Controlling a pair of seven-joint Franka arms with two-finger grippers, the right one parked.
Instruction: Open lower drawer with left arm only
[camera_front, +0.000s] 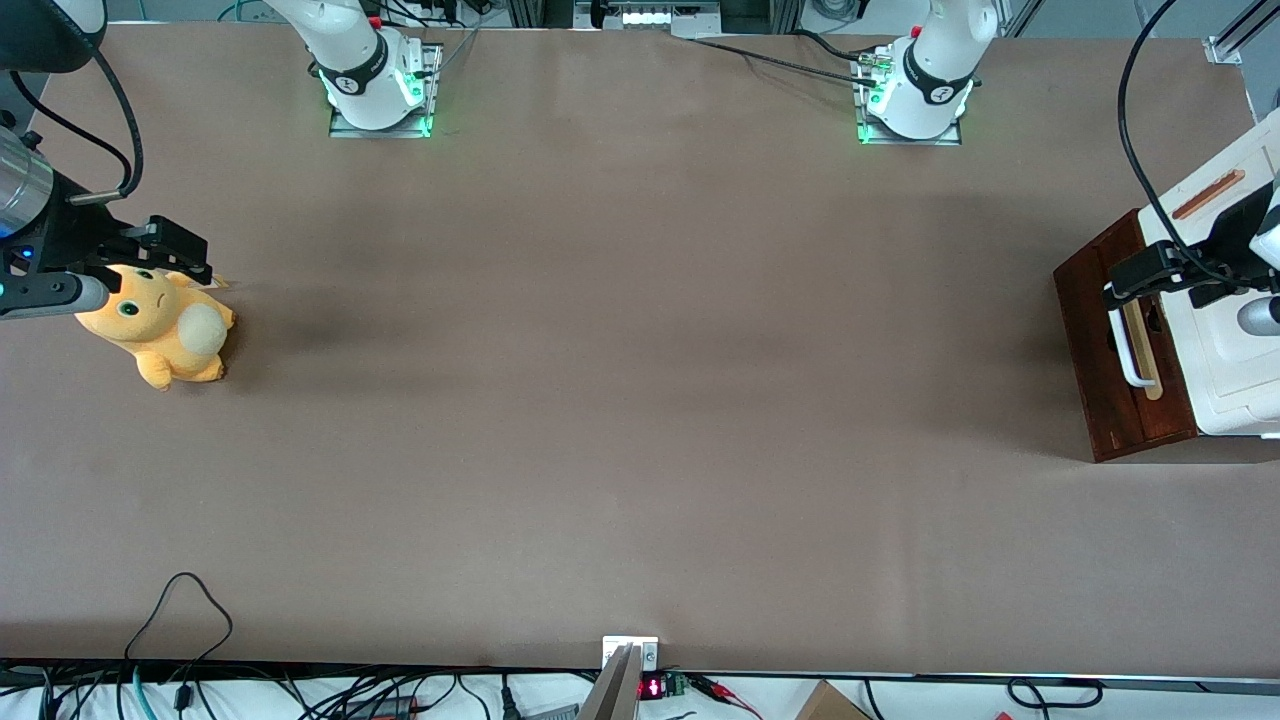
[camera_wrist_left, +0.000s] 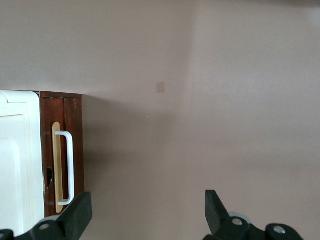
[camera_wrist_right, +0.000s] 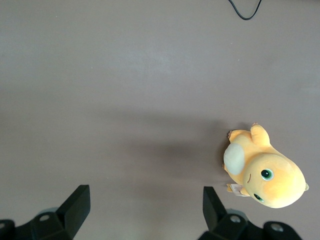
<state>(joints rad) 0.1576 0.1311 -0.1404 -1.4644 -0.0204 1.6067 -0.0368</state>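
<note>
The lower drawer (camera_front: 1110, 350) is a dark reddish-brown wooden front at the working arm's end of the table. It has a white loop handle (camera_front: 1127, 345) on a light wood strip and sits under a white cabinet (camera_front: 1225, 380). My left arm's gripper (camera_front: 1140, 275) hovers above the end of the handle that is farther from the front camera. It is open and empty. In the left wrist view the gripper (camera_wrist_left: 147, 215) has its black fingers (camera_wrist_left: 77, 212) spread wide over bare table. The handle (camera_wrist_left: 68, 167) and the drawer front (camera_wrist_left: 75, 150) lie just beside one finger.
The white cabinet top has an orange-brown slot (camera_front: 1208, 195). A yellow plush toy (camera_front: 160, 325) lies toward the parked arm's end of the table and also shows in the right wrist view (camera_wrist_right: 265, 175). A black cable (camera_front: 185, 600) loops near the table's front edge.
</note>
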